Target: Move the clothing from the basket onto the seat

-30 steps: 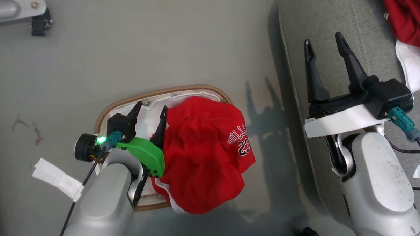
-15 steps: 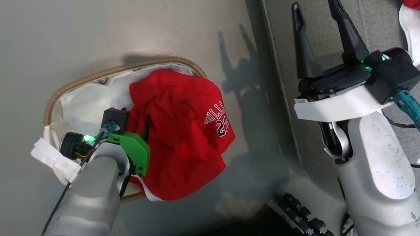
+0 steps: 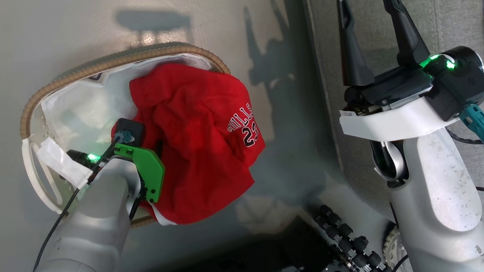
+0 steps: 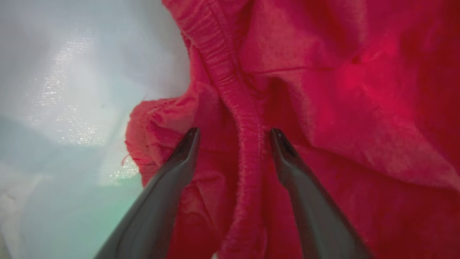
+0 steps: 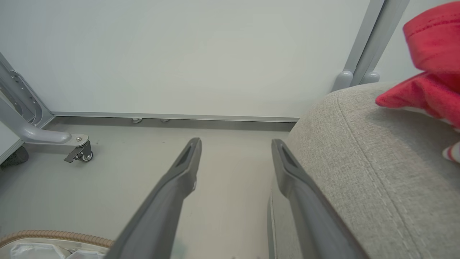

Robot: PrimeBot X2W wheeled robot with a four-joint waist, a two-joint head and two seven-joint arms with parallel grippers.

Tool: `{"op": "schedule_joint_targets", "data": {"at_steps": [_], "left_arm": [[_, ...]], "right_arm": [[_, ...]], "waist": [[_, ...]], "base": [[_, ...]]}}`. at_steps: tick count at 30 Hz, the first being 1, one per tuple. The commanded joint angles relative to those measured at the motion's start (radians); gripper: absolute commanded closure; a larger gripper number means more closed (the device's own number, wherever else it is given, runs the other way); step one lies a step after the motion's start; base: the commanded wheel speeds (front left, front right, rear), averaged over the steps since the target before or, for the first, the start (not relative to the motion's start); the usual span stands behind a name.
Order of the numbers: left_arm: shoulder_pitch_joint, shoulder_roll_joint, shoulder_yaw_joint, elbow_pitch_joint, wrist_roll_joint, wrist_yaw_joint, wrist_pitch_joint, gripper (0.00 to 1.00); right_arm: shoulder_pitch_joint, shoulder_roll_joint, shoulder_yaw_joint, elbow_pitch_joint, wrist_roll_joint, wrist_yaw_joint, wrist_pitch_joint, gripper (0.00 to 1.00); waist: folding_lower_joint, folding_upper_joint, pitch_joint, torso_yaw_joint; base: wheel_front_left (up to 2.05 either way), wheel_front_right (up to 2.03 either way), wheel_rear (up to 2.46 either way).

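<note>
The basket (image 3: 74, 106) holds the clothing (image 3: 197, 142), seemingly one piece.

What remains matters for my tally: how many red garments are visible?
2: the BULLS garment heaped in the basket, and a second garment on the seat. Others may be hidden beneath.

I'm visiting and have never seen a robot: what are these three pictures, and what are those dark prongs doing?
This is a two-armed robot. The wide picture comes from a camera on its head, looking down; the other two come from wrist cameras, looking along each gripper's two dark fingers. On the floor stands a laundry basket with a red jersey heaped over its rim. The left gripper is open, fingers pressed into the jersey either side of a seam. The right gripper is open and empty, near a grey sofa seat where another red garment lies.
</note>
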Motion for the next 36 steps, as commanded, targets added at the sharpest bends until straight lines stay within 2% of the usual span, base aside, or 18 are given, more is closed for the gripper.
{"op": "schedule_joint_targets", "data": {"at_steps": [1, 5, 6, 7, 8, 15, 20, 29, 36], "left_arm": [[-0.015, 0.005, -0.008, 0.005, -0.014, -0.005, 0.012, 0.0], [-0.006, -0.008, -0.05, -0.007, -0.062, -0.005, 0.058, 0.0], [0.003, -0.011, -0.07, -0.02, -0.08, -0.005, 0.072, 0.2], [0.008, -0.012, -0.086, -0.032, -0.094, -0.005, 0.082, 0.7], [0.016, -0.012, -0.111, -0.048, -0.113, -0.004, 0.093, 1.0], [0.052, 0.009, -0.239, -0.136, -0.261, -0.004, 0.084, 1.0], [0.08, 0.014, -0.294, -0.164, -0.346, -0.004, 0.025, 1.0], [0.151, -0.004, -0.36, -0.186, -0.462, -0.004, -0.106, 1.0], [0.205, -0.009, -0.361, -0.237, -0.514, -0.004, -0.139, 1.0]], "right_arm": [[0.006, -0.002, 0.002, -0.005, -0.003, -0.001, 0.0, 0.0], [-0.005, -0.002, 0.01, -0.001, 0.007, -0.001, 0.0, 0.0], [-0.008, -0.002, 0.012, 0.001, 0.01, -0.001, 0.0, 0.0], [-0.012, -0.002, 0.014, 0.004, 0.012, -0.001, 0.0, 0.0], [-0.017, -0.002, 0.016, 0.008, 0.015, -0.001, 0.0, 0.0], [-0.017, -0.002, 0.015, 0.039, 0.012, -0.001, 0.0, 0.0], [0.003, -0.003, 0.008, 0.068, 0.007, -0.001, 0.0, 0.0], [0.062, -0.003, 0.009, 0.127, -0.009, -0.001, 0.0, 0.0], [0.133, -0.003, -0.018, 0.166, -0.026, -0.001, 0.0, 0.0]], "waist": [[-0.0001, 0.0, 0.005, 0.004], [-0.0001, 0.0, 0.008, 0.005], [-0.0001, 0.0, 0.007, 0.004], [-0.0001, 0.0, 0.006, 0.003], [-0.0001, 0.0, 0.002, 0.002], [-0.0001, 0.0, -0.072, 0.009], [-0.0001, 0.0, -0.152, 0.029], [-0.0001, 0.0, -0.328, 0.081], [-0.0001, 0.0, -0.467, 0.128]], "base": [[0.0, 0.0, 0.0], [0.0, 0.0, 0.0], [0.0, 0.0, 0.0], [0.0, 0.0, 0.0], [0.0, 0.0, 0.0], [0.0, 0.0, 0.0], [0.0, 0.0, 0.0], [0.0, 0.0, 0.0], [0.0, 0.0, 0.0]]}}
